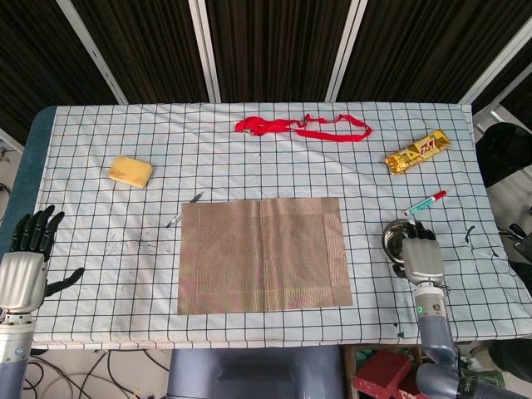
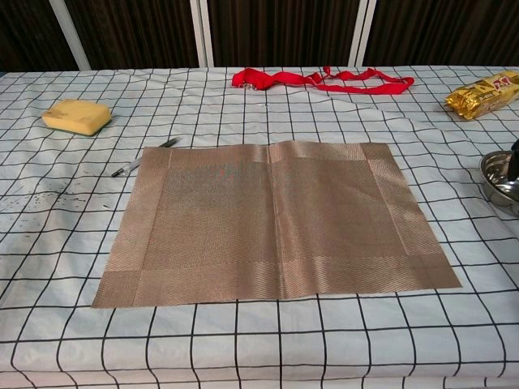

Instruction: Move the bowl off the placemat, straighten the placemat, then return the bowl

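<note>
One steel bowl point(image 1: 397, 235), rigid, light, slick: right hand point(image 1: 421, 259) covers it, grasp unclear; best pinch the rim.

Yellow sponge point(image 1: 130, 170) far left on the checkered surface point(image 1: 100, 249), pen point(image 1: 184, 210) nearby. Red strap point(image 1: 303, 127) along the far edge. Gold snack pack point(image 1: 417, 151) and red-capped marker point(image 1: 425, 203) on the right.
</note>
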Motion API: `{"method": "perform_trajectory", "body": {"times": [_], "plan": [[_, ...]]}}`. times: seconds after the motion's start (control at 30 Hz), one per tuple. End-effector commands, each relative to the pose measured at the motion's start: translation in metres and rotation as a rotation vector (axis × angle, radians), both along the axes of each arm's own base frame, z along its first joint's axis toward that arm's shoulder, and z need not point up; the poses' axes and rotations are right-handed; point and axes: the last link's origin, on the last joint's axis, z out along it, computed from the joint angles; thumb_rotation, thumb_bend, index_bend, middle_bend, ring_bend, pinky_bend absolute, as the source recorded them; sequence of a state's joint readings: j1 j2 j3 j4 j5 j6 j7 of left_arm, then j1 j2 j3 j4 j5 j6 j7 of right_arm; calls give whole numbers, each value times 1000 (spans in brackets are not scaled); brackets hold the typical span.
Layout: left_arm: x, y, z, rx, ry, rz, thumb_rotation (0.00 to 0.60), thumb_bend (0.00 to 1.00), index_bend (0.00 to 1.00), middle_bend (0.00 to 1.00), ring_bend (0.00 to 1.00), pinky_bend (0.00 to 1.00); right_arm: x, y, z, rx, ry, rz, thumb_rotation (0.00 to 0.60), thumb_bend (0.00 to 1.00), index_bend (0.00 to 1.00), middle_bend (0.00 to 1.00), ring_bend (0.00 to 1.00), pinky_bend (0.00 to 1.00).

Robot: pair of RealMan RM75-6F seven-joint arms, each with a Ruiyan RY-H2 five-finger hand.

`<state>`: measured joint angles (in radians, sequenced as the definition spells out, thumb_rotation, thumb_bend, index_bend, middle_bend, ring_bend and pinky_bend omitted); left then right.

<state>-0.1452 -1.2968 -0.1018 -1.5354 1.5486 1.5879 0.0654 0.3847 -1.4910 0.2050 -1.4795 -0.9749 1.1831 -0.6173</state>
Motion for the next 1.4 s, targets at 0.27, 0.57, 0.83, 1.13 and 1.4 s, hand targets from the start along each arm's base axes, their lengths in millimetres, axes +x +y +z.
{"method": "perform_trajectory", "body": {"times": [0.27,0.57,0.83,1.13,1.4], "plan": [[0,0,0,2,-1,1,600,37,57,0,0,0,-13,-5,2,-8,49,-61,600,210,413,130,68,173],[0,0,0,4,-4,2,600,37,57,0,0,0,-22,-8,3,-12,73,-86,600,357,458,164,68,172],[0,-1,0,2,-3,2,600,38,57,0,0,0,-27,-8,0,-3,77,-94,600,480,536,197,78,173],[0,-1,1,4,-6,0,600,37,57,0,0,0,-19,-8,0,-24,53,-17,600,494,658,279,111,188],[0,-1,1,6,-10,-5,600,37,57,0,0,0,-8,-6,2,-67,2,98,600,518,829,375,146,196]]}}
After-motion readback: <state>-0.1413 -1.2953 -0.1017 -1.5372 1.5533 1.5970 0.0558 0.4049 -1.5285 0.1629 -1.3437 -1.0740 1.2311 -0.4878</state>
